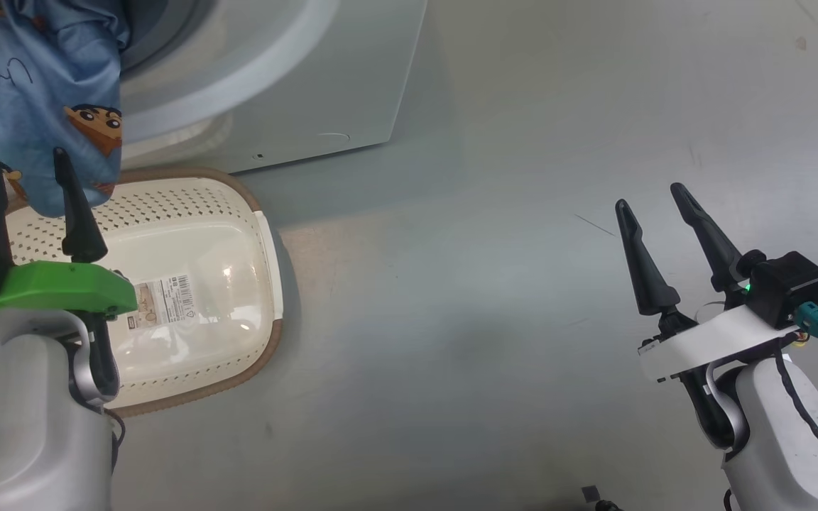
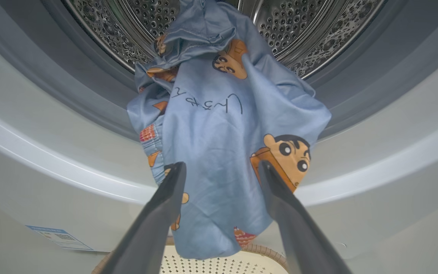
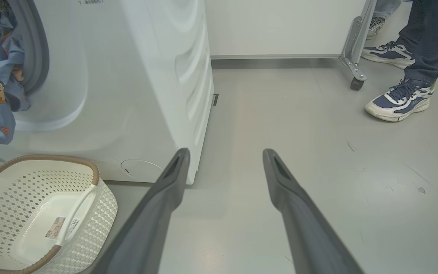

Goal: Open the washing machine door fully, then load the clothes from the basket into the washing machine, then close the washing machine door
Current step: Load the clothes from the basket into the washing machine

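Blue cartoon-print clothes [image 2: 219, 152] spill from the washing machine [image 2: 32, 152] drum [image 2: 318, 26], their script lettering upside down and unreadable. The left gripper [image 2: 222, 164] is spread wide before them, grasping nothing. The right gripper [image 3: 224, 152] is likewise released. At six o'clock below the clothes sits the basket [image 2: 219, 264], with a barcode label [image 1: 160, 301] inside.
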Robot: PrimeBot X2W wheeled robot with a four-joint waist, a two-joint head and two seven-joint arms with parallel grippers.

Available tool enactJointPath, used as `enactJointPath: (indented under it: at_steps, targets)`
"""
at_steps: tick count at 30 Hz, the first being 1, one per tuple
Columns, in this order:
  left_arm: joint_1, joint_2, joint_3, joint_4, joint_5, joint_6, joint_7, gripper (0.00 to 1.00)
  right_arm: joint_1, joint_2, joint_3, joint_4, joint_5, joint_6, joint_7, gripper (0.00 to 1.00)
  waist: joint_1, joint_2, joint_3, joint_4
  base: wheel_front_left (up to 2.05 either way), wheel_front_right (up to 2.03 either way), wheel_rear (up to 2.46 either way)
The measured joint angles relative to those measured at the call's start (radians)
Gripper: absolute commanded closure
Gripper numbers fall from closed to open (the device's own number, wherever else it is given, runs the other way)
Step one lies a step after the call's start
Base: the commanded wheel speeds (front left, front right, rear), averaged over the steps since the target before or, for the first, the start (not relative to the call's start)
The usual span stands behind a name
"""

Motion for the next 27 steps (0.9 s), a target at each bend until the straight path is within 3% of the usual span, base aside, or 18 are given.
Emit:
enactJointPath:
  at_steps: [5, 27]
  targets:
    - [-0.043, 0.007, 0.007, 0.052, -0.009, -0.020, 0.012, 0.00, -0.020, -0.003, 0.000, -0.004, 0.000, 0.000, 0.000, 0.00, 0.0000, 0.0000, 0.027, -0.016, 0.00, 0.00, 0.00]
    - [-0.189, 0.043, 0.056, 0.230, -0.032, -0.020, -0.002, 0.00, -0.037, -0.016, 0.003, -0.004, 0.000, 0.000, 0.000, 0.00, 0.0000, 0.0000, 0.073, -0.028, 0.00, 0.00, 0.00]
